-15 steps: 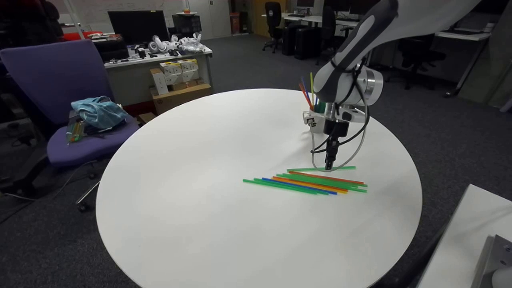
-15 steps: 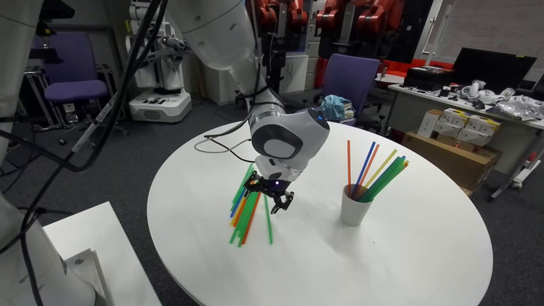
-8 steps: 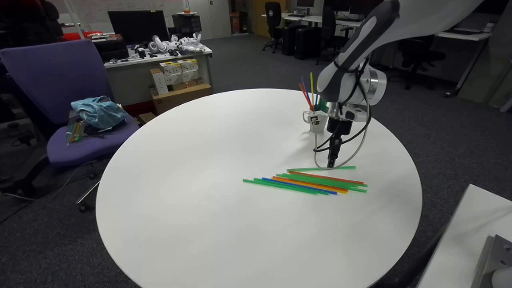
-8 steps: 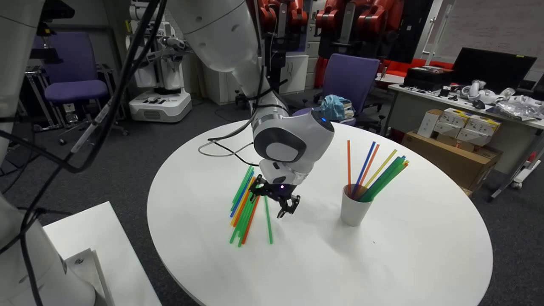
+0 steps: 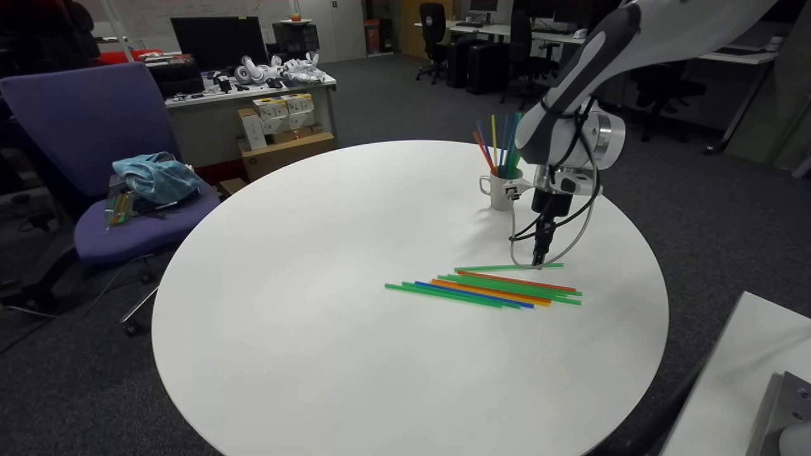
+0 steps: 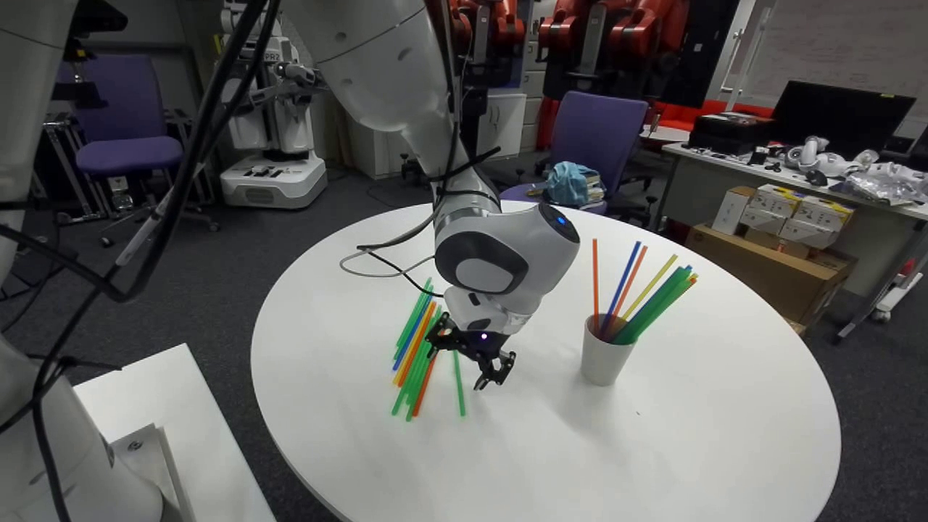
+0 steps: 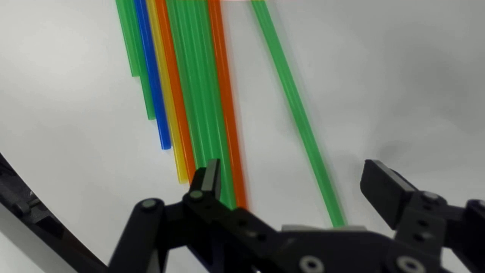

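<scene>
In the wrist view the gripper (image 7: pixel 291 167) has its fingers spread wide, gripping nothing. A single green straw (image 7: pixel 299 110) lies on the table (image 7: pixel 75 113), slanting from twelve o'clock toward five, between the fingertips and clear of both. A row of straws (image 7: pixel 197 87) in green, blue, yellow and orange lies between ten and eleven o'clock; one fingertip covers part of it, and contact cannot be told.

In an exterior view the gripper hangs over the single green straw, with the row of straws at nine o'clock from it. At three o'clock a white mug (image 6: pixel 604 364) holds more straws (image 6: pixel 652 306).

In an exterior view the row of straws lies at eight o'clock from the gripper, the mug at eleven. Between nine and ten, a blue cloth (image 5: pixel 157 179) lies on a purple chair (image 5: pixel 89 120).
</scene>
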